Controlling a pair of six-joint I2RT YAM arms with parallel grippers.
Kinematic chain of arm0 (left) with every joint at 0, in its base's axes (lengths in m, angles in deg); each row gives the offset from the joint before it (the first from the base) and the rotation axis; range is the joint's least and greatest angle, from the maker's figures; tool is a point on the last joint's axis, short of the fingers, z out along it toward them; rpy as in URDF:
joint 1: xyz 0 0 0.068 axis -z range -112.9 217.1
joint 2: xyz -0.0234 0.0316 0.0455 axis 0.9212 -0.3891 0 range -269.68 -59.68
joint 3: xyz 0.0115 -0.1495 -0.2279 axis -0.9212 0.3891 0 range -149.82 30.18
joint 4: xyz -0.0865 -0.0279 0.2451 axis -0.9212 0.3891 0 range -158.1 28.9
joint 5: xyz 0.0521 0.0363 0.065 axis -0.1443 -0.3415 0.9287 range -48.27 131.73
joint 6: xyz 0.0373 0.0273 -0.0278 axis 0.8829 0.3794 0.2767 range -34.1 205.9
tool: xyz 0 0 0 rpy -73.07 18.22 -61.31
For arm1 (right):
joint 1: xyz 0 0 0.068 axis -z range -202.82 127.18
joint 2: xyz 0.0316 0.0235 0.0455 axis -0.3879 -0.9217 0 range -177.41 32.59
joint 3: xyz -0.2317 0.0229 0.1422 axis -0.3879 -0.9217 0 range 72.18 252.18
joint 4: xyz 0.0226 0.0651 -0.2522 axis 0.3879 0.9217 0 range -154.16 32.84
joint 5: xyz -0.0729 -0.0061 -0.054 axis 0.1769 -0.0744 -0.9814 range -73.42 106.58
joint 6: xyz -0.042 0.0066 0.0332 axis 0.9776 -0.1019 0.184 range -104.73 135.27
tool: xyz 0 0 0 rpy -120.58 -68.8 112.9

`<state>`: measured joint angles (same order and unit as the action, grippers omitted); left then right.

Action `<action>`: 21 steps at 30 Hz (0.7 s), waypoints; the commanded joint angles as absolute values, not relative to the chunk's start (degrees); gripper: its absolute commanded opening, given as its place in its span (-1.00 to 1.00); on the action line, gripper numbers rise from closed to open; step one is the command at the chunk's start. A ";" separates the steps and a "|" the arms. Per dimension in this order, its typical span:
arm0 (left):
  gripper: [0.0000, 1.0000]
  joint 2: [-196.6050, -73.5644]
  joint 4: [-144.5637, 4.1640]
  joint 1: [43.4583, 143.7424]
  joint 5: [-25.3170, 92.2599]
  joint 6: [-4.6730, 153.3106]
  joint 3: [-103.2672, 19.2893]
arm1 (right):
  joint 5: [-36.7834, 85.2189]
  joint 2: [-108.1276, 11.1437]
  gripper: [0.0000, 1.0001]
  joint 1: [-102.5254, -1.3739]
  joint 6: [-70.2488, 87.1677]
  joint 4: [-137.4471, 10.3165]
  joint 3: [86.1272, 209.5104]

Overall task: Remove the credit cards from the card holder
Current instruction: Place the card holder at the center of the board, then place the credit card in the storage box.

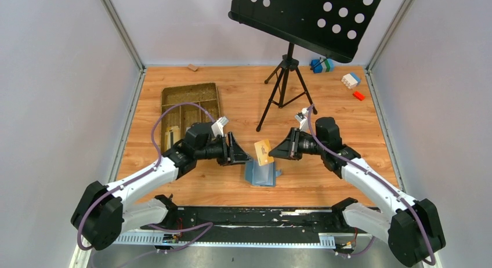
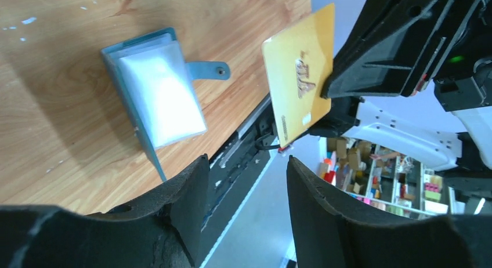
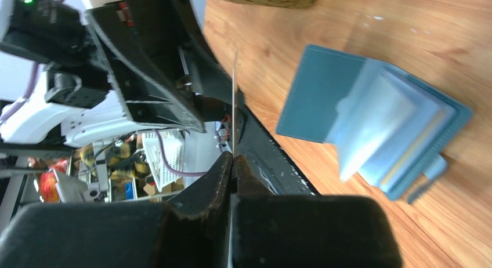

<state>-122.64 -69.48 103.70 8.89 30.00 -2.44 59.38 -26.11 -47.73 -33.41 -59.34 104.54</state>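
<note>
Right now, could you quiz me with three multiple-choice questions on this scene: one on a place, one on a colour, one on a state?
1. Where is the blue card holder?
A. Lying on the table
B. Held in the air
C. Out of sight

2. What colour is the card held up?
A. Black
B. Gold
C. Red

3. How are the right fingers?
A. Wide open
B. Shut on the card
C. Shut on nothing

Answers:
1 A, it lies open on the wood between the arms.
2 B, the left wrist view shows its gold face.
3 B, the right wrist view shows them pinching the card's edge.
</note>
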 commanded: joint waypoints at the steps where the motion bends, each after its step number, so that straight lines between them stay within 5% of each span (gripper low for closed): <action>1: 0.17 -122.10 -80.61 103.71 5.68 23.95 -1.63 | 62.85 -27.17 -1.00 -49.81 -36.28 -68.96 109.10; 12: -0.06 -122.95 -97.97 103.69 4.38 13.71 2.02 | 63.18 -27.98 -1.00 -52.11 -41.28 -74.62 108.66; 21: -0.50 -122.50 -99.65 103.68 5.12 12.74 2.77 | 63.75 -28.23 -1.00 -52.92 -41.15 -73.92 108.45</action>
